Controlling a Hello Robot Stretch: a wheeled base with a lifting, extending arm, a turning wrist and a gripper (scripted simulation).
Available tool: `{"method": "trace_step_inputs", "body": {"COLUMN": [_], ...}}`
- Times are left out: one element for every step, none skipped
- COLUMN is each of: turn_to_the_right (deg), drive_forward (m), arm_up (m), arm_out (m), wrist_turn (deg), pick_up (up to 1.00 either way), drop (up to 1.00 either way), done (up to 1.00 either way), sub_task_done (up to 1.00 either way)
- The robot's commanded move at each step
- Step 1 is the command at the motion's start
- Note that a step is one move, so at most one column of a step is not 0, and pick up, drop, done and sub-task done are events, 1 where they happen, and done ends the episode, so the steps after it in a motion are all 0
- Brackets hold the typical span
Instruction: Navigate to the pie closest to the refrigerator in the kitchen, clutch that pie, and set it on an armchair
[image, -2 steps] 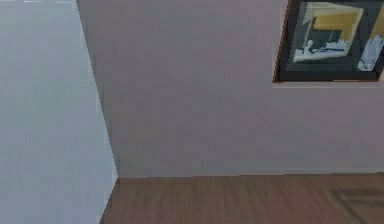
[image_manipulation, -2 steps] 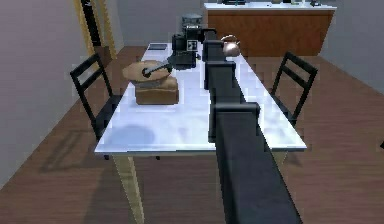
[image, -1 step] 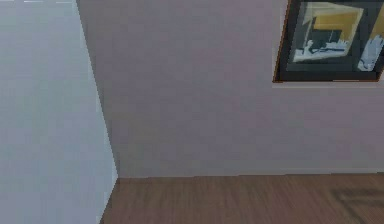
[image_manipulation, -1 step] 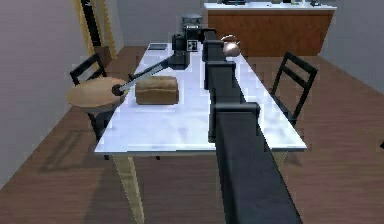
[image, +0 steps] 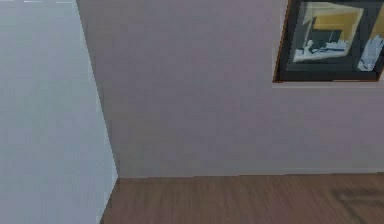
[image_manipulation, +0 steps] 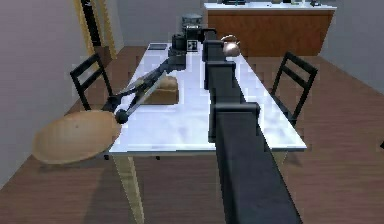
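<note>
**Entry: pie in carriage, armchair yet to be located.**

We log the gripper (image_manipulation: 122, 113) holding the pie (image_manipulation: 73, 138), a tan round disc that hangs at the fingers' end, clear of the white table (image_manipulation: 185, 125) by its near left corner. We cannot tell whether the jaws stand apart or together. Step in hand, by our judgement: pickup done, carry to an armchair pending. The next move calls for drawing the arm (image_manipulation: 245, 150) in and turning the base, since ahead we face a near wall (image: 190, 90) with a framed picture (image: 330, 40) at its upper right.

Around:
- a dark chair (image_manipulation: 90, 75) at the table's left
- a second chair (image_manipulation: 295, 72) at its right
- a brown item (image_manipulation: 165, 90) on the tabletop
- a wooden counter (image_manipulation: 270, 28) at the far side

In the way: either chair or the table edge could catch the pie on a turn.
</note>
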Motion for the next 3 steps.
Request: {"method": "trace_step_inputs", "body": {"turn_to_the_right": [0.0, 0.0, 45.0], "drive_forward": [0.00, 0.00, 0.00], "arm_up": [0.00, 0.00, 0.00], "arm_out": [0.00, -0.48, 0.00], "wrist_turn": [-9.0, 0.0, 0.0], "pick_up": [0.00, 0.00, 0.00], "drop": [0.00, 0.00, 0.00], "done": [0.00, 0.00, 0.00], "sub_task_done": [0.00, 0.00, 0.00]}}
